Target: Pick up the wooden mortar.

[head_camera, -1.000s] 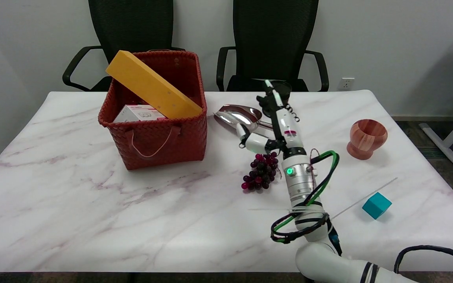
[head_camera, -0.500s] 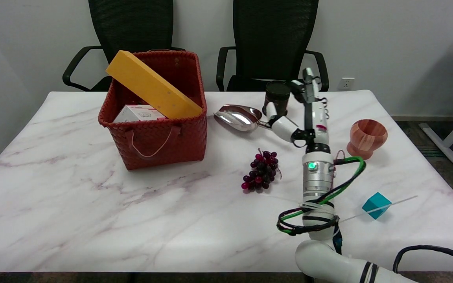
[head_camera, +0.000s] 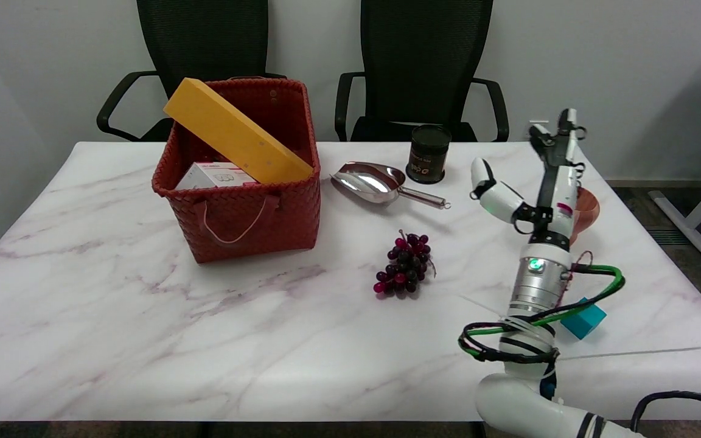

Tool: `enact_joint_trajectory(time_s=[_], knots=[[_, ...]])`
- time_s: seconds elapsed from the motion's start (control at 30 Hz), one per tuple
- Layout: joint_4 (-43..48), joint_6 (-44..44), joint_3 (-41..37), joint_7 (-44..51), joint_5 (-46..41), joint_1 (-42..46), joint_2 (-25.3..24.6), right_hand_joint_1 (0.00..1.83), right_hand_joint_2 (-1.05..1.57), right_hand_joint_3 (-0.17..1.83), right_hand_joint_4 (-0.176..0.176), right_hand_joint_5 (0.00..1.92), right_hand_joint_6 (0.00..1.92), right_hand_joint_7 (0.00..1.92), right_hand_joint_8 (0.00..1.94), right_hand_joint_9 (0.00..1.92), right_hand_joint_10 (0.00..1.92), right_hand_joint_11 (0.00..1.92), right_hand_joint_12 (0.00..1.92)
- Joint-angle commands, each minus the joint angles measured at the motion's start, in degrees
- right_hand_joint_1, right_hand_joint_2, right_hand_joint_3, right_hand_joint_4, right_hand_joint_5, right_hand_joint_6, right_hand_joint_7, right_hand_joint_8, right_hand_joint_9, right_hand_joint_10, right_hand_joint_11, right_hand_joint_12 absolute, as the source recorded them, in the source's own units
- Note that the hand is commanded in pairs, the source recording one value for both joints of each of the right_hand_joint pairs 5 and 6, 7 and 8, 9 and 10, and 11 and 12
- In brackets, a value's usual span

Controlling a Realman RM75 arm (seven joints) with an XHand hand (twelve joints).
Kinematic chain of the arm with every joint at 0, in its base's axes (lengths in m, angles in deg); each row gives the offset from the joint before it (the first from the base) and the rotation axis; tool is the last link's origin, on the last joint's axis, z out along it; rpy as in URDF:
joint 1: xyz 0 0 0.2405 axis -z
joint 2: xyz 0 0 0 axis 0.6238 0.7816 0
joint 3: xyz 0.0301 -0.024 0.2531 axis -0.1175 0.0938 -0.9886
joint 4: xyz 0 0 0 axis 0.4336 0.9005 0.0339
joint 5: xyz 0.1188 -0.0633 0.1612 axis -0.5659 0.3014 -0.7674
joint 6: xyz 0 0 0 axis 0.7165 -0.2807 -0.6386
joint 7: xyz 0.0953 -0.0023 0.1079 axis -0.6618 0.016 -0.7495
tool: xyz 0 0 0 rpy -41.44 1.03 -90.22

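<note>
The wooden mortar stands on the marble table at the far right. Only its right rim and side show, since my right hand is in front of it. The hand is held edge-on above the table, fingers pointing up and away, thumb spread out to the left. It holds nothing. Whether the hand touches the mortar cannot be told from this view.
A teal cube lies near my forearm at the right. A grape bunch sits mid-table. A metal scoop and a dark can are at the back. A red woven basket holds a yellow box.
My right arm has swung right, from over the grapes and scoop, past the can, to in front of the mortar. The can and scoop are now uncovered.
</note>
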Motion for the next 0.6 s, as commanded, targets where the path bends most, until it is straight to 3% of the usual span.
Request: enact_joint_trajectory(time_s=[0.03,0.2,0.6], knots=[[-0.26,7.03,-3.27,-1.09,-9.51,2.27,2.51,1.15,0.38,0.71,0.0,0.0,0.0,0.25,0.25,0.25,0.25,0.2,0.2],[-0.49,6.51,-3.97,-1.09,-13.12,2.27,3.08,1.18,0.25,0.46,0.0,0.0,0.0,0.0,0.0,0.0,0.0,0.0,0.0],[-0.67,3.75,-7.47,-0.61,-21.45,2.19,5.07,1.18,0.0,0.05,0.0,0.0,0.0,0.0,0.0,0.0,0.0,0.0,0.0]])
